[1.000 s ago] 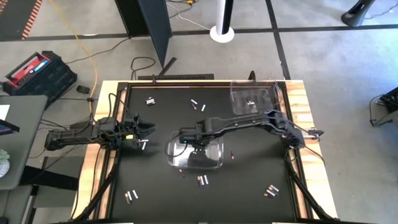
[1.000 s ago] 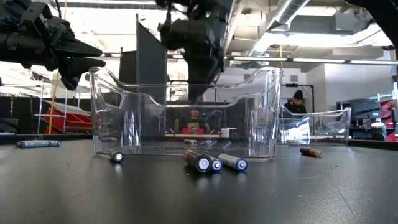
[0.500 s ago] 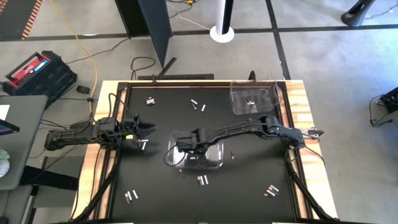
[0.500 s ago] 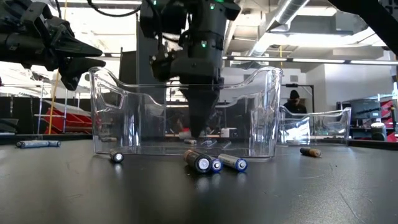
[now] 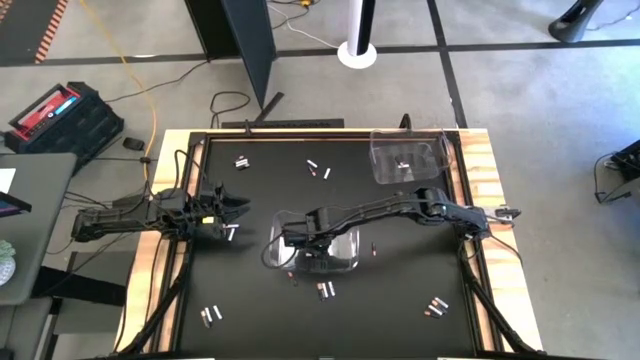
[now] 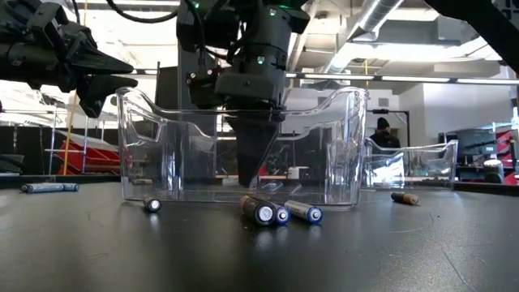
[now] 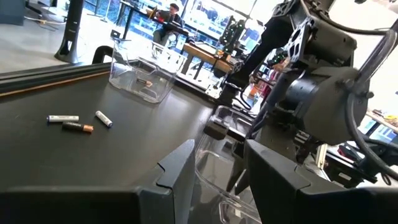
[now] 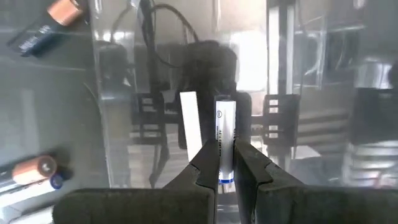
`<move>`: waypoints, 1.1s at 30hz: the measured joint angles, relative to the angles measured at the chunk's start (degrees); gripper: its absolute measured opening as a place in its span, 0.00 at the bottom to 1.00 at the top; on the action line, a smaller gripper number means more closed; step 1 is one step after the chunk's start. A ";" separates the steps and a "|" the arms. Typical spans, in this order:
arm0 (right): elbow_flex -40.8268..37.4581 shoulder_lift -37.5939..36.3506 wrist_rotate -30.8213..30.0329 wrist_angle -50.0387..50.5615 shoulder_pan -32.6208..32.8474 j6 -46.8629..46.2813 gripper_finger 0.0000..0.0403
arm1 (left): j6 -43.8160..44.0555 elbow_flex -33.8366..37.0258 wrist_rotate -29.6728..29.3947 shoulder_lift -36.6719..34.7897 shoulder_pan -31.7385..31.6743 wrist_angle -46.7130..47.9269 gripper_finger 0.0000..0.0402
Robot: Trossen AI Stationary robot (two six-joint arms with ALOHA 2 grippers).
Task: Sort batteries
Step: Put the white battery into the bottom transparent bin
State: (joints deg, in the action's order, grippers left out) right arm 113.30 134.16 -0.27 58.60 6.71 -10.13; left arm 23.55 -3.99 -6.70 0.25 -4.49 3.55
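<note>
The high view shows the right arm stretched across the black table (image 5: 400, 300), with the right gripper (image 5: 300, 245) lowered into the near clear bin (image 5: 350, 262) at the middle of the table. In the right wrist view its two dark fingers (image 8: 205, 163) are clenched on one silvery-white battery (image 8: 224, 138), which stands upright between them with its blue end near the fingertips. In the low view this gripper (image 6: 250, 174) points straight down inside the bin (image 6: 345, 146), its tip close to the bin floor.

The left gripper (image 5: 240, 208) waits above the left part of the table, apart from the bin. In the left wrist view its fingers (image 7: 177, 171) stand parted with nothing between them.

The other batteries are scattered on the table. In the low view three batteries (image 6: 280, 212) lie close together just in front of the near bin, one small battery (image 6: 152, 203) lies by the bin's left corner, and one dark copper battery (image 6: 404, 197) lies to the right. From above, three lie just beside the near bin, three near the front left corner, a few (image 5: 436, 306) near the front right, and some (image 5: 319, 169) toward the back of the table. The far bin (image 5: 378, 168) at the back right has one battery (image 5: 401, 165) inside.
</note>
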 joint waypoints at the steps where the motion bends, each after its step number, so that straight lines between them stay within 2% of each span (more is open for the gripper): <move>1: 0.01 0.17 0.11 0.24 -0.02 0.06 0.10 | 0.00 0.00 0.00 0.00 0.00 0.02 0.33; 15: -0.27 0.14 0.35 -0.69 -0.10 -0.34 0.11 | 0.02 0.00 0.00 0.02 0.00 0.02 0.33; 25: -0.29 0.14 0.35 -0.73 -0.10 -0.38 0.21 | 0.02 0.00 0.00 0.02 0.00 0.02 0.33; 33: -0.15 0.08 0.39 -0.37 -0.10 -0.47 0.22 | 0.02 0.00 0.00 0.02 0.00 0.02 0.33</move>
State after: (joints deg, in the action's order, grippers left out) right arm 113.15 134.23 0.11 58.23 6.61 -10.60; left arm 23.57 -3.99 -6.70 0.27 -4.49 3.57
